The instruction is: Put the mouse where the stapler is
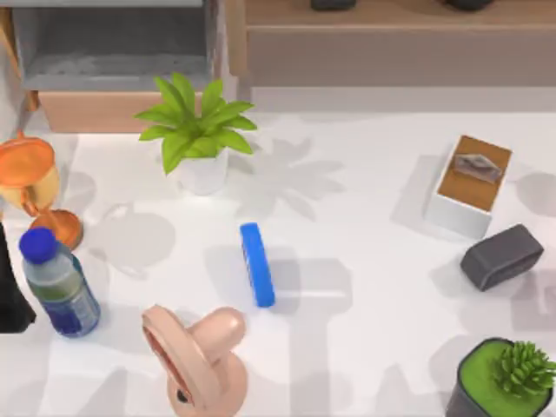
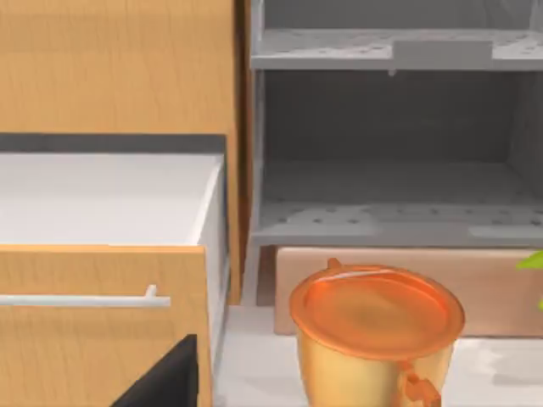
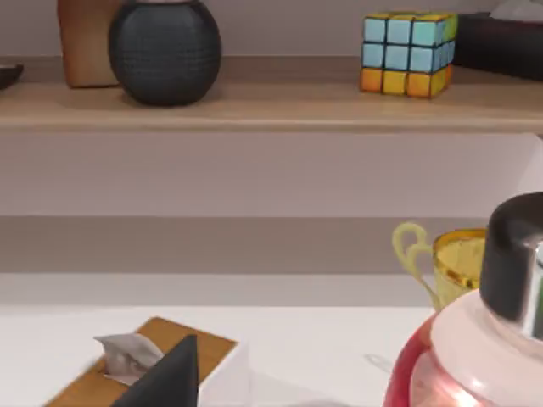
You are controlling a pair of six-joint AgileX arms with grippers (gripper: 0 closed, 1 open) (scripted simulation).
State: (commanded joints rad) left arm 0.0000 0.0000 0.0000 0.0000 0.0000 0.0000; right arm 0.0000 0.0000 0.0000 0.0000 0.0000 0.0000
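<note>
Open white surface (image 1: 365, 295) lies all around the stapler (image 1: 257, 264), on every side. Between the stapler and the mouse (image 1: 502, 256), away to the right, a bare lane runs with nothing in it. Behind the stapler, the leafy potted plant (image 1: 201, 135) leans over the surface. In front of it and to the left, the pink dumbbell-like piece (image 1: 195, 352) stands near. Farther left, the water bottle (image 1: 57, 282) and orange cup (image 1: 30, 187) crowd that edge. By the mouse, the tissue box (image 1: 467, 185) sits close behind, and the green plant pot (image 1: 504, 380) in front.
</note>
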